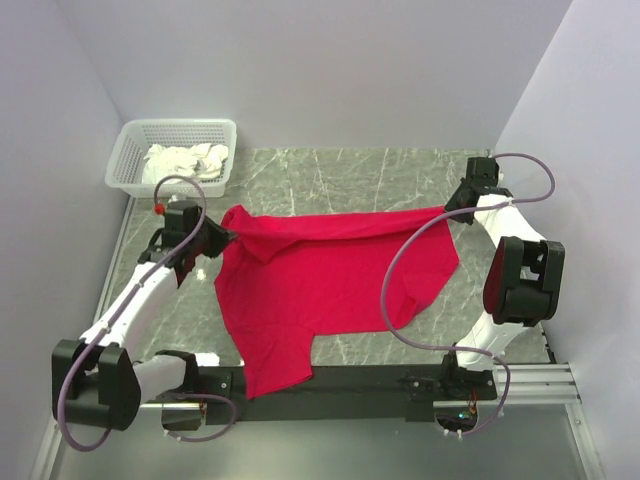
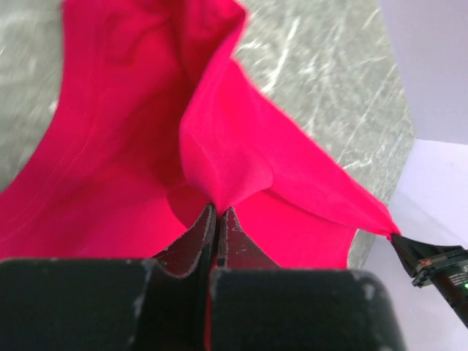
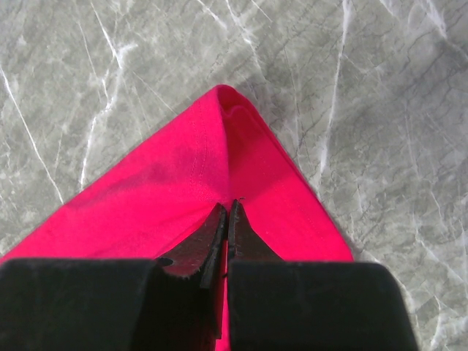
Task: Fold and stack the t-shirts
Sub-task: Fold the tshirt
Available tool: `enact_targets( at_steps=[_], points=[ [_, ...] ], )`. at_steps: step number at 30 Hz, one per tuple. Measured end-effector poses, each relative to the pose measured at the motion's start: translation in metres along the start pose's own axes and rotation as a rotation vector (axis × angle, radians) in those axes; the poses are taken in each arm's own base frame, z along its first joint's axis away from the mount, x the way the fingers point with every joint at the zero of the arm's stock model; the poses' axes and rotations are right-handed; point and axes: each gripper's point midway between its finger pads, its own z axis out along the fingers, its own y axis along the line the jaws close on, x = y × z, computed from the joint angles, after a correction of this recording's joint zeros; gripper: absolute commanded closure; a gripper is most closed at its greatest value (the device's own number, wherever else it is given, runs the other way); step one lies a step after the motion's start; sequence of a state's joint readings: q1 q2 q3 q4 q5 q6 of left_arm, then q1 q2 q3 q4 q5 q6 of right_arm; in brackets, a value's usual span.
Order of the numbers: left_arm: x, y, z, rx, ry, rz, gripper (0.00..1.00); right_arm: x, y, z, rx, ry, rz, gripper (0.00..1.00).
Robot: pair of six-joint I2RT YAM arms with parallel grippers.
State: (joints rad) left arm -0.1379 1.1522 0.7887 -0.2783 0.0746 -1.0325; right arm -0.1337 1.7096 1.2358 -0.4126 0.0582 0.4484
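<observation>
Shirt: your plain bright red short-sleeved t-shirt of thin fabric (image 1: pixel 330 285) hangs from both jaws, its body trailing back toward the arm bases over the grey marbled table (image 1: pixel 400 170).
Left jaws: the left gripper (image 2: pixel 217 208) is pinched tight on one corner.
Right jaws: the right gripper (image 3: pixel 225 205) is clamped on the opposite corner.
Long axis: the held edge runs taut from jaws to jaws.
Nearer arm: neither; each holds its own end.
Room: bare marble lies ahead of both tips; the white plastic lattice basket (image 1: pixel 125 165) sits beyond the left jaws, probably the tighter side.
</observation>
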Motion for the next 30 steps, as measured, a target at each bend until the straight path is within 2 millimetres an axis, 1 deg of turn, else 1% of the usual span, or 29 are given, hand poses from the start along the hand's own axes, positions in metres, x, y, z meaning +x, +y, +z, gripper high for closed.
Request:
enact_targets(
  at_steps=[2, 5, 9, 12, 16, 18, 22, 25, 30],
  points=[
    [0.009, 0.012, -0.001, -0.008, 0.01, -0.032, 0.99, 0.0, 0.0, 0.0, -0.001, 0.0, 0.0, 1.0],
    [0.02, 0.024, -0.005, -0.005, 0.012, -0.072, 0.99, 0.0, 0.0, 0.001, 0.0, 0.001, 0.0, 1.0],
    [0.027, 0.028, -0.011, 0.016, 0.009, -0.111, 0.99, 0.004, -0.001, 0.005, 0.006, 0.012, -0.001, 1.0],
    [0.032, 0.03, -0.011, 0.035, 0.012, -0.144, 0.99, 0.007, -0.003, 0.009, 0.012, 0.024, -0.002, 1.0],
    [0.047, 0.045, -0.009, 0.022, 0.038, -0.185, 0.99, 0.01, -0.003, 0.013, 0.014, 0.035, -0.003, 1.0],
    [0.052, 0.048, -0.01, 0.022, 0.051, -0.205, 0.99, 0.013, -0.004, 0.015, 0.014, 0.042, -0.004, 1.0],
    [0.051, 0.039, -0.014, 0.051, 0.055, -0.22, 0.99, 0.015, -0.003, 0.017, 0.01, 0.05, -0.004, 1.0],
    [0.049, 0.027, -0.017, 0.083, 0.06, -0.223, 0.99, 0.016, -0.004, 0.017, 0.012, 0.053, -0.004, 1.0],
    [0.048, 0.019, -0.023, 0.119, 0.063, -0.241, 0.99, 0.016, -0.004, 0.018, 0.013, 0.054, -0.004, 1.0]
  ],
)
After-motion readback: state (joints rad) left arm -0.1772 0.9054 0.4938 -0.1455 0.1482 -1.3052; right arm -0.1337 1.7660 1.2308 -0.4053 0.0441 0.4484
